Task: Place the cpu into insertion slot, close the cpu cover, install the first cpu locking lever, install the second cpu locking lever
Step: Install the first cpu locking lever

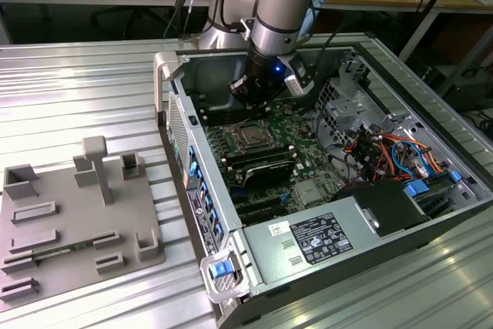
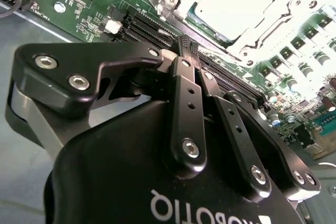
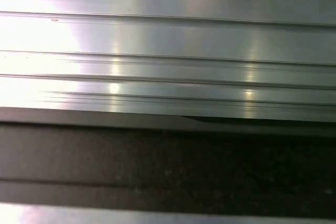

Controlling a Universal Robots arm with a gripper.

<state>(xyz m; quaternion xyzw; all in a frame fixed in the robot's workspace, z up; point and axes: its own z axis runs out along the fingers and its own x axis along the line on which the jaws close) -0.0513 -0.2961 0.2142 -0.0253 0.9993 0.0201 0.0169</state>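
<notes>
1. The black metal two-finger gripper (image 2: 185,45) has its fingers pressed together with nothing between them, tips meeting just short of the socket (in the exterior view the gripper (image 1: 248,92) is a dark, hard-to-read shape beneath the arm's wrist).
2. The small flat square silver-grey cpu (image 2: 236,1) lies face-up and flat inside the square dark insertion slot (image 1: 252,135); glare washes out its far edge.
3. The thin silver metal cpu cover (image 2: 278,14) frames the chip; whether it is fully shut cannot be told.
4. The green circuit board (image 1: 308,156) sits in the open grey computer case (image 1: 431,121) on the ribbed aluminium table (image 1: 69,98).
</notes>
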